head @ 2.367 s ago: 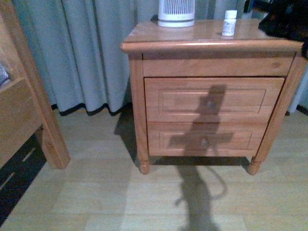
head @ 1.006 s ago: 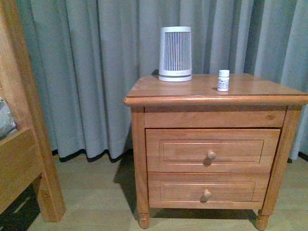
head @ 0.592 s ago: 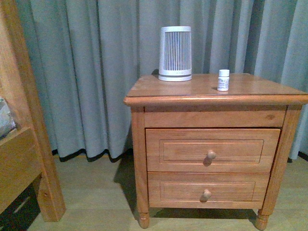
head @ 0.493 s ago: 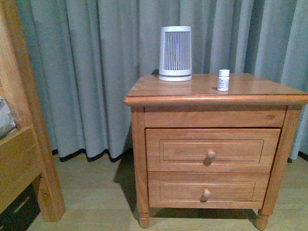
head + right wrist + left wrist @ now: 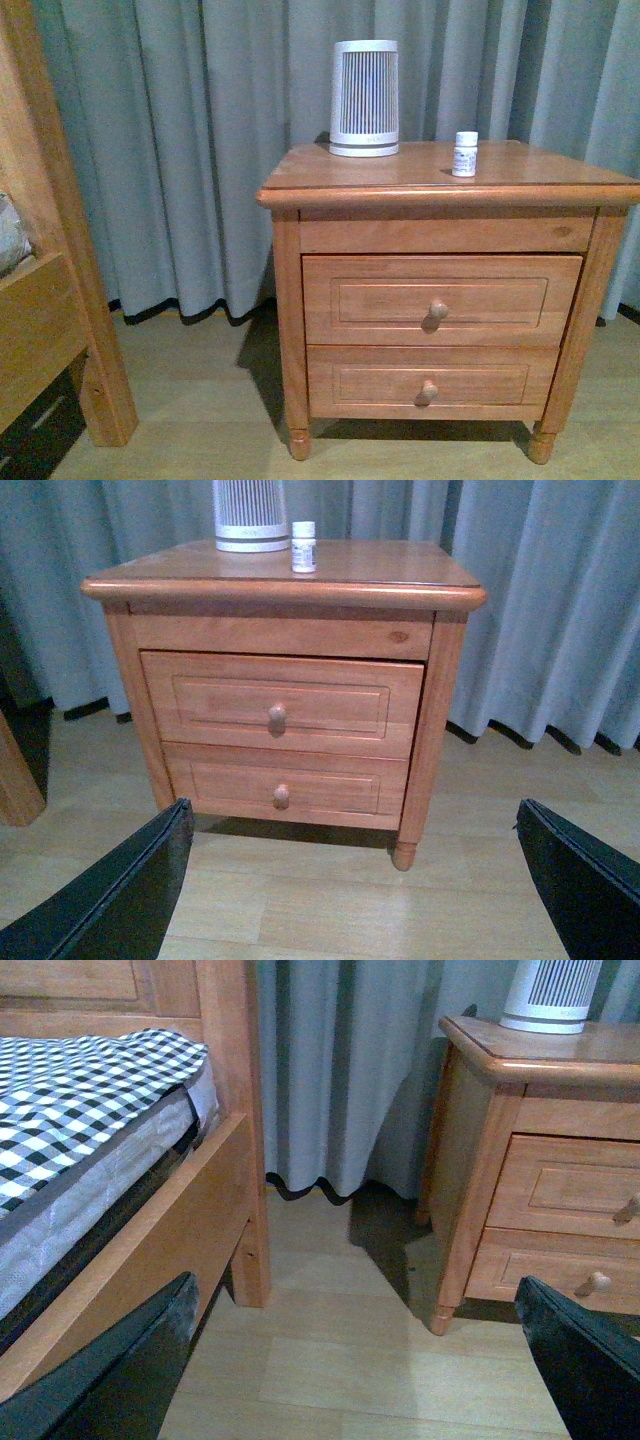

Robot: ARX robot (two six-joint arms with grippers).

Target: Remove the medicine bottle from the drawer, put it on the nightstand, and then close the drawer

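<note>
The medicine bottle (image 5: 464, 154) stands upright on the top of the nightstand (image 5: 330, 175), right of centre; it also shows in the right wrist view (image 5: 303, 547). The drawer (image 5: 440, 299), the upper one, is shut flush with its knob (image 5: 438, 310) facing out; it also shows in the right wrist view (image 5: 280, 703). Neither arm shows in the front view. My left gripper (image 5: 360, 1375) is open and empty over the floor, left of the nightstand (image 5: 500, 1060). My right gripper (image 5: 355, 890) is open and empty over the floor, well back from the nightstand (image 5: 440, 680).
A white ribbed cylinder (image 5: 364, 98) stands at the back of the nightstand top. The lower drawer (image 5: 428, 382) is shut. A wooden bed frame (image 5: 60, 300) with a checked mattress (image 5: 80, 1090) stands to the left. Grey curtains (image 5: 180, 150) hang behind. The floor is pale wood.
The front view has tilted up from looking down at the nightstand to a more level view. The arm and its shadow on the drawers have left the view. Bottle and drawers have not moved.
</note>
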